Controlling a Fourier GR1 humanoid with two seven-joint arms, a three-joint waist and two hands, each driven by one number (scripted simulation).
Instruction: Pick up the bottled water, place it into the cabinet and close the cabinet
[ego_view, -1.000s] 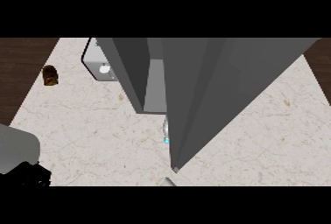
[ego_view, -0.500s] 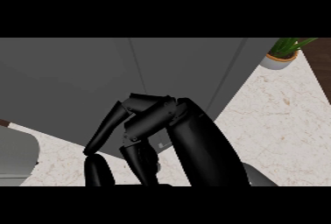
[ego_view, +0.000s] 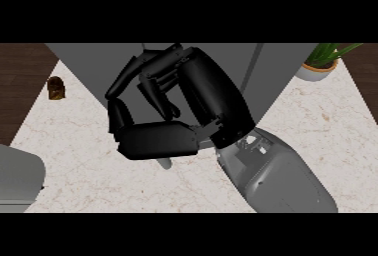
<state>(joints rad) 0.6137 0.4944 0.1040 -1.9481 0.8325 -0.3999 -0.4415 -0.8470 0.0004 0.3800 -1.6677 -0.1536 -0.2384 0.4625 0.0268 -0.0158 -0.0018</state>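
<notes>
One grey cabinet at twelve o'clock, the largest thing. Before it, at centre, right hand with fingers curled in, seemingly empty; a pale end, poking out at six o'clock under the palm, is likely the cabinet's handle. Bottled water out of sight. Probably light, stiff, smooth and slippery; best held round mid-body, not the end.

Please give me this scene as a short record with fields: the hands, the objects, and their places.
right hand: fingers curled, over the grey cabinet
bottled water: out of sight, not held
left hand: not in view
potted plant: far right corner
brown object: far left, too small to name
</notes>
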